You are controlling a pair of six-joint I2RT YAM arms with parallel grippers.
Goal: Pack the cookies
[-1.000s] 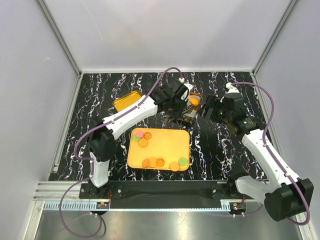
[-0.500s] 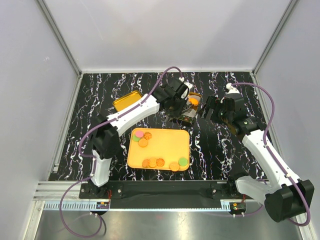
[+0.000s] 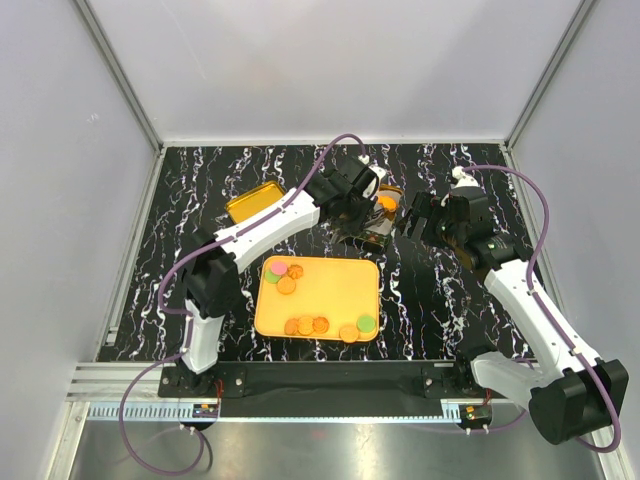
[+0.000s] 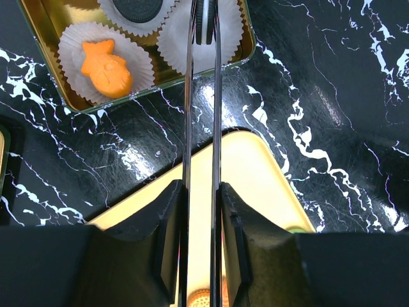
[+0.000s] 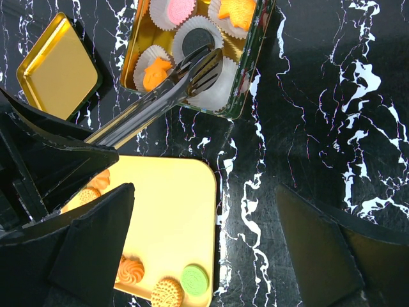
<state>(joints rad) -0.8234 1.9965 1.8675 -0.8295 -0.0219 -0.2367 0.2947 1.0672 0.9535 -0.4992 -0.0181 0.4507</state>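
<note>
Left claw (image 4: 201, 211) clamped on metal tongs (image 4: 202, 128). The tong tips pinch a black sandwich cookie (image 4: 204, 19) edge-on at a white paper cup (image 4: 231, 37) inside the gold tin (image 4: 165, 82). A fish-shaped orange cookie (image 4: 105, 67) sits in the neighbouring cup. Right claw (image 5: 204, 192) spread wide, holding nothing, over the marbled surface (image 5: 319, 96) near the tin. Remaining cookies (image 3: 315, 325) lie on the yellow tray (image 3: 330, 285).
</note>
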